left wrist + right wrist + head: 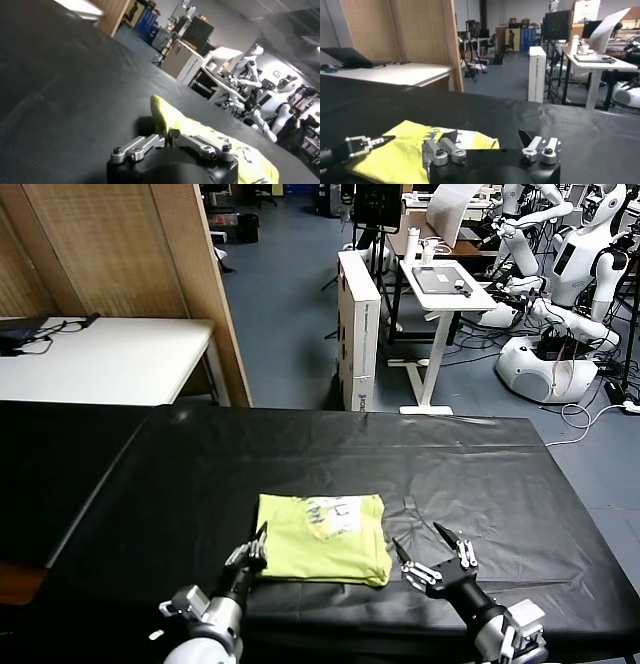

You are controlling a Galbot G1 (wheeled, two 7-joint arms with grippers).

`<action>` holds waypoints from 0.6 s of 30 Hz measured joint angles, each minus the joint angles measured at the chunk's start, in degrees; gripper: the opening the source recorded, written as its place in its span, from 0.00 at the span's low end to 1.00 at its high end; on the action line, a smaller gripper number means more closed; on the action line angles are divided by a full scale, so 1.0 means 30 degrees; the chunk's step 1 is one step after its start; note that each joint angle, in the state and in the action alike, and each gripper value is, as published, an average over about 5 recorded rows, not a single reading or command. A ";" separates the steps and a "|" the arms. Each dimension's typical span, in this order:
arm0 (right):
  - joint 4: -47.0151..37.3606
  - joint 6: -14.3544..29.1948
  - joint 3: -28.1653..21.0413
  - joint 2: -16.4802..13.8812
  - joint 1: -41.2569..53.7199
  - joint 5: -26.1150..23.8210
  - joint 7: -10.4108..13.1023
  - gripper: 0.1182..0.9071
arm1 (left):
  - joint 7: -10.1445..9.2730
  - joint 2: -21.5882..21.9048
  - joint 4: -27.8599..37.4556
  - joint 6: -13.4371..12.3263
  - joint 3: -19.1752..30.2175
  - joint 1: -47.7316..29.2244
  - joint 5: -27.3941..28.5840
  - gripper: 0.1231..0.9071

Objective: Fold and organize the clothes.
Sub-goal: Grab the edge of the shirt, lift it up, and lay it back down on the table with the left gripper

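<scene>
Pinching the middle of the T-shirt's left edge: left gripper (259, 546) has its fingers pressed together on the hem edge. The left wrist view confirms it, with yellow fabric rising straight out from between the closed tips.

Right gripper (432, 546) sits just beside the shirt's near-right corner, fingers spread wide, not touching cloth.

Shirt lies already folded into a compact rectangle, near the front edge of the black worktop (200, 474), roughly centred between the two arms. White label or print patch faces up on top.

Handling, my read: light, limp cotton, several layers stacked. No stiffness, so it will sag and unfold if lifted by one corner only. Cloth on cloth slides easily, so layers may shear apart. Best hold is both near corners, pinching all layers through the fold, then drag or lift evenly.

View differences:
- head view gives the full outline and both arms' placement
- left wrist view shows the actual pinch, but nothing of the right arm
- right wrist view (490, 145) shows its open fingers, the shirt's thickness at the edge, and the left gripper's tip at the left edge
</scene>
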 joint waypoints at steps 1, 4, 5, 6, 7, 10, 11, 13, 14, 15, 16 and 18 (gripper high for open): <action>-0.0044 0.0012 -0.0004 0.0034 0.0025 -0.0024 0.0012 1.00 | 0.0017 0.0000 -0.0039 0.0002 -0.0135 -0.0096 0.0211 0.07; -0.0193 0.0045 -0.0042 0.0146 0.0096 -0.0090 0.0041 1.00 | 0.0228 0.0073 -0.0011 -0.0037 -0.0650 -0.0462 0.0864 0.07; -0.0242 0.0052 -0.0063 0.0186 0.0115 -0.0113 0.0045 1.00 | 0.0361 0.0248 0.0036 -0.0051 -0.0851 -0.0600 0.1003 0.07; -0.0287 0.0058 -0.0087 0.0225 0.0131 -0.0135 0.0048 1.00 | 0.0509 0.0547 0.0094 -0.0056 -0.1074 -0.0743 0.1076 0.07; -0.0326 0.0061 -0.0113 0.0264 0.0147 -0.0155 0.0052 1.00 | 0.0641 0.0975 0.0149 -0.0039 -0.1313 -0.0875 0.1052 0.07; -0.0451 0.0065 -0.0212 0.0387 0.0233 -0.0198 0.0077 1.00 | 0.0881 0.2795 0.0230 0.0088 -0.2193 -0.1127 0.0532 0.07; -0.0497 0.0065 -0.0254 0.0421 0.0275 -0.0204 0.0087 1.00 | 0.0904 0.3451 0.0211 0.0147 -0.2539 -0.1142 0.0245 0.07; -0.0602 0.0064 -0.0346 0.0465 0.0372 -0.0207 0.0104 1.00 | 0.0914 0.4718 0.0113 0.0249 -0.3279 -0.1073 -0.0413 0.07; -0.0667 0.0064 -0.0401 0.0474 0.0427 -0.0207 0.0109 1.00 | 0.0912 0.5345 0.0044 0.0293 -0.3673 -0.1008 -0.0714 0.07; -0.0745 0.0064 -0.0461 0.0480 0.0485 -0.0207 0.0113 1.00 | 0.0910 0.5955 -0.0035 0.0325 -0.4069 -0.0934 -0.0968 0.07; -0.0821 0.0065 -0.0519 0.0485 0.0538 -0.0206 0.0114 1.00 | 0.0903 0.6530 -0.0121 0.0347 -0.4456 -0.0857 -0.1166 0.07; -0.0977 0.0074 -0.0630 0.0502 0.0640 -0.0205 0.0118 1.00 | 0.0860 0.7645 -0.0330 0.0412 -0.5215 -0.0716 -0.1352 0.07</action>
